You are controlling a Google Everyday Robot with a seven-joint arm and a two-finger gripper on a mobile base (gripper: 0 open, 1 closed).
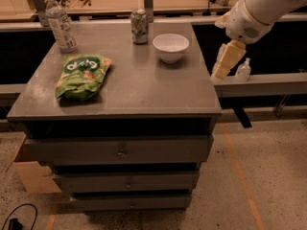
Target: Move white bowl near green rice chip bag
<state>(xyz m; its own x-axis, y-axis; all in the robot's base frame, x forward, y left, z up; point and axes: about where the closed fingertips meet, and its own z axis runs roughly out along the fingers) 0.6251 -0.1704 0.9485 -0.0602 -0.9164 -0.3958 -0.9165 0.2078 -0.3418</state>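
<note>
The pincer [224, 65] hangs just beside the desk's [144, 87] right edge; its arm [268, 6] is cut off by the upper right corner. The desk hides part of a cardboard box [31, 174]. The can's [139, 27] label is unreadable.
</note>
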